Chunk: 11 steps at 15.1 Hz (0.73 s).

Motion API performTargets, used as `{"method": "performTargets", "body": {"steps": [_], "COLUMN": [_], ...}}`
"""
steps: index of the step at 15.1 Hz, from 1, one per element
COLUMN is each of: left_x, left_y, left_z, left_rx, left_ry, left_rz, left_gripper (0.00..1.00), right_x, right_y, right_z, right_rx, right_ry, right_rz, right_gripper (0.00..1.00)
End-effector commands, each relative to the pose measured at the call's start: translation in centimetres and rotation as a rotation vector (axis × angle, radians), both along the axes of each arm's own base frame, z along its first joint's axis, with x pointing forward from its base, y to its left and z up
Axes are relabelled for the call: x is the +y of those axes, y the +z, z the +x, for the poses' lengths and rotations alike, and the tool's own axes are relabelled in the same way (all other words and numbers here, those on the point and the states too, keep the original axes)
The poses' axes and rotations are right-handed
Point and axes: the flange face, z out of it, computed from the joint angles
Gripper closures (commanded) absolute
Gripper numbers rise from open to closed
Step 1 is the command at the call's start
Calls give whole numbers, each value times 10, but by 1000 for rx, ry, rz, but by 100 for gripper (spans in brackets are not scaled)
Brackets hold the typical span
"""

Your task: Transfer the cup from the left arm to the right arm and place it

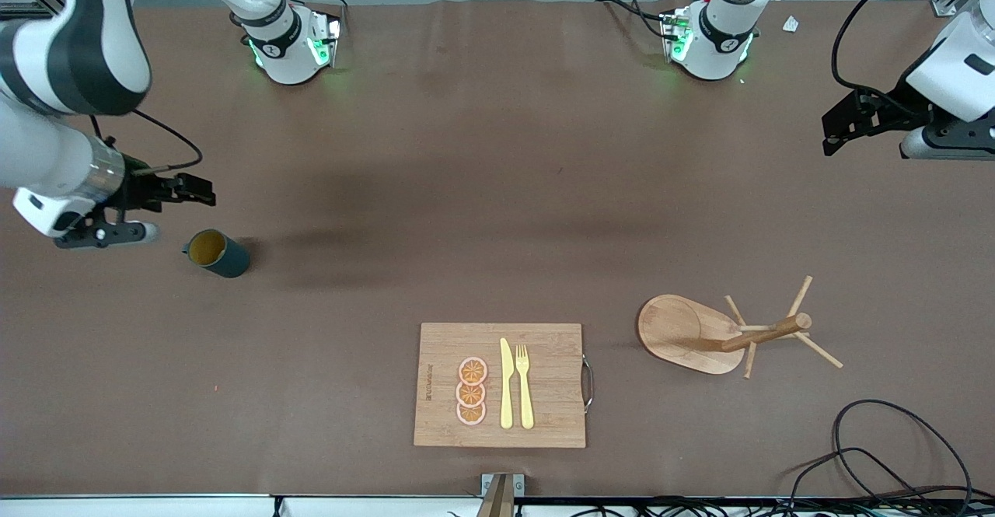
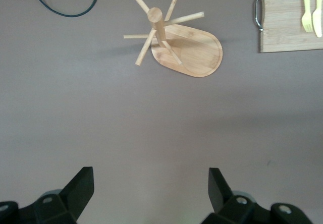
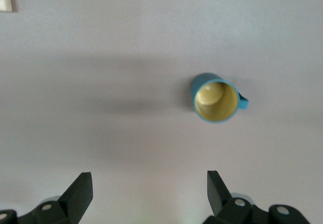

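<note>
Your cup (image 1: pixel 217 253) stands upright on the bench (image 1: pixel 497 190), toward the right arm's end; right gripper (image 1: pixel 167 210) hovers beside it — jaws released, empty. Left gripper (image 1: pixel 863 124) waits over its own end — jaws spread, empty.

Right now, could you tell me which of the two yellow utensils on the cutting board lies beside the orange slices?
The knife. It lies directly beside the three orange slices; the fork lies next to it, nearer the cutting board's metal handle.
</note>
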Motion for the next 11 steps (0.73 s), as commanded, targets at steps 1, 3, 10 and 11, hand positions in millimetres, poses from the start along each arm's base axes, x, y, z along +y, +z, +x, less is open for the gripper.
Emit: {"method": "performTargets", "body": {"steps": [1,3,10,11], "left_x": [1,2,12,13], "left_y": [9,10,21,20], "left_z": [-6,-13,-26,-26], "left_rx": [6,37,48,51], "left_ry": [15,16,33,30], "left_rz": [-22,-12,-10,-9], "left_gripper": [0,0,0,0], "right_x": [-6,-12,-48,-51], "right_y": [50,80,112,111], "right_z": [4,7,2,2], "right_rx": [-8,-46,-54,-50], "right_ry": [-50,-63,-106,-108], "right_rz": [-15,-17,-47,-53], "right_gripper": [0,0,0,0]}}
